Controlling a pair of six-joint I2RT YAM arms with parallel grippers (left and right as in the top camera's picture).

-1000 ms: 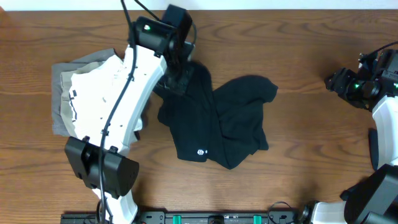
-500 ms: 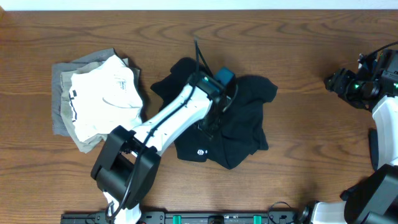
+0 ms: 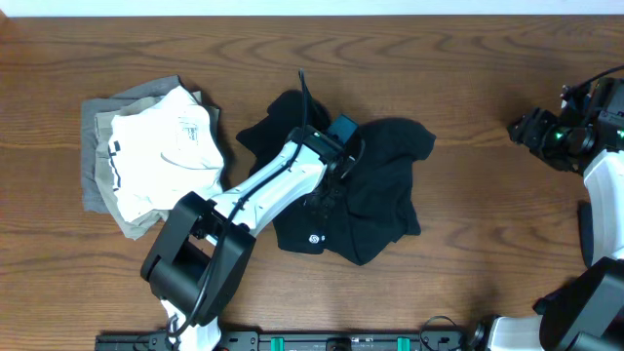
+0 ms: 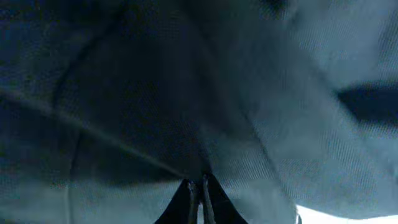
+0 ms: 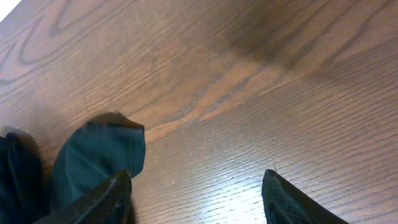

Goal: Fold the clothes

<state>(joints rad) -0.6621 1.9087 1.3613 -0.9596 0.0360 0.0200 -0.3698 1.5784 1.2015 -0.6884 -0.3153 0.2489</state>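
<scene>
The black shirt (image 3: pixel 380 185) lies crumpled at the table's middle, its small white logo (image 3: pixel 314 237) near the front edge. My left gripper (image 3: pixel 327 192) is down on the shirt's centre. In the left wrist view its fingertips (image 4: pixel 200 183) are pressed together, pinching a ridge of the dark fabric (image 4: pixel 155 93) that fills the picture. My right gripper (image 3: pixel 531 127) hovers at the far right, apart from the shirt. In the right wrist view it (image 5: pixel 198 177) stands open over bare wood, with a dark corner of cloth (image 5: pixel 93 155) by its left finger.
A pile of folded clothes, white (image 3: pixel 161 146) on top of grey (image 3: pixel 96 166), sits at the left of the wooden table (image 3: pixel 468 253). The left arm's white links (image 3: pixel 263 190) stretch from the front edge across the shirt's left side.
The left arm swung from the shirt's back left corner to its middle and lowered onto it. Its jaws have closed on the fabric. The right arm has not moved.
</scene>
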